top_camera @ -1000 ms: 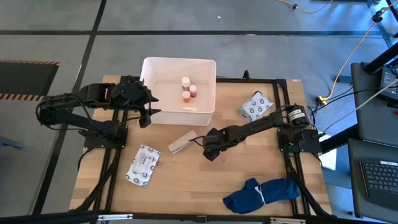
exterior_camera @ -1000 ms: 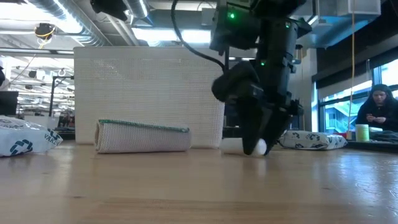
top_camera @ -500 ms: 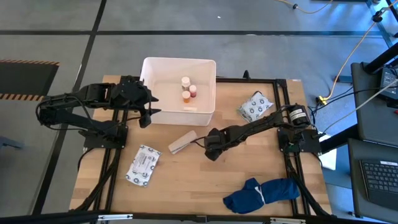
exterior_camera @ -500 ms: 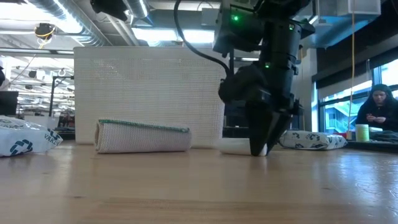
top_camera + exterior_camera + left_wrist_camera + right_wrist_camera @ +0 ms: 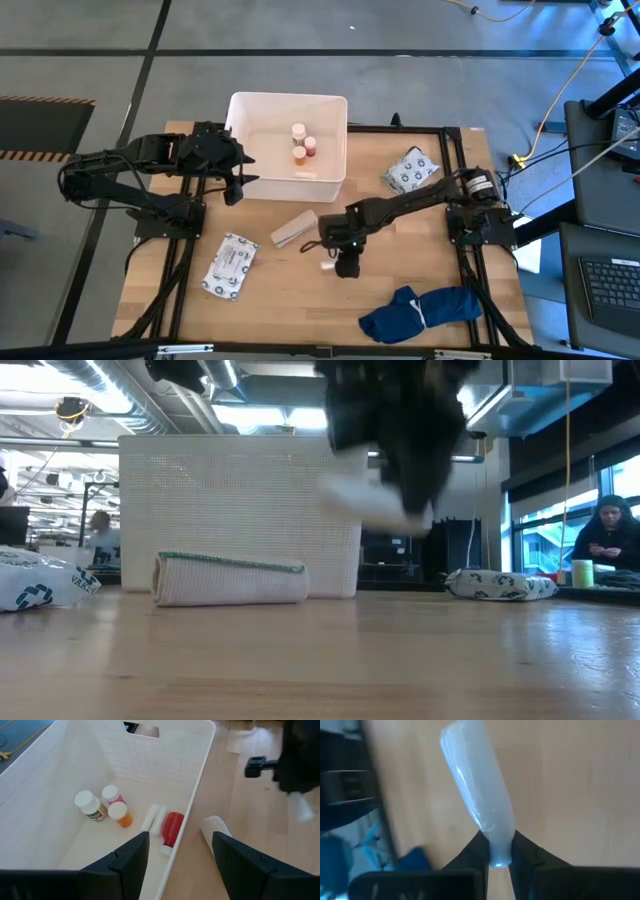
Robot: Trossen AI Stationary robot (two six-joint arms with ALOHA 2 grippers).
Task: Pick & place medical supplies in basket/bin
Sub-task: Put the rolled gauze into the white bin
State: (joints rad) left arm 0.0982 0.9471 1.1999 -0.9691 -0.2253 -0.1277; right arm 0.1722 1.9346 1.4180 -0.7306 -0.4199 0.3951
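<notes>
My right gripper (image 5: 335,262) (image 5: 496,849) hangs above the middle of the table, shut on a small white cylinder (image 5: 477,790) that also shows in the low view (image 5: 365,500). My left gripper (image 5: 180,865) (image 5: 243,178) waits open at the left rim of the white tub (image 5: 262,140). In the tub (image 5: 150,750) lie a white-capped vial (image 5: 87,805), a pink bottle (image 5: 112,795), an orange bottle (image 5: 120,815), two white cylinders (image 5: 154,817) and a red bottle (image 5: 172,827). The tan bandage roll (image 5: 294,228) and two printed packets (image 5: 231,264) (image 5: 410,170) lie flat on the table. My right gripper pinches the white cylinder by one end (image 5: 496,845) between its two fingers (image 5: 522,851), coming from above. The cylinder is lifted clear of the table and sticks out sideways from the fingertips, nearly level in the low view.
A dark blue cloth bundle (image 5: 425,312) lies near the table's near right corner. Bare wood (image 5: 300,300) shows between the near packet and the cloth. In the low view the roll (image 5: 230,580) lies in front of the tub wall (image 5: 240,510). A person (image 5: 605,535) sits beyond the table.
My right gripper, shut on the white cylinder at the table top, has risen and shifted a little toward the near edge, turning as it went. The cylinder has left the wood and now hangs well above it. The left arm has kept still.
</notes>
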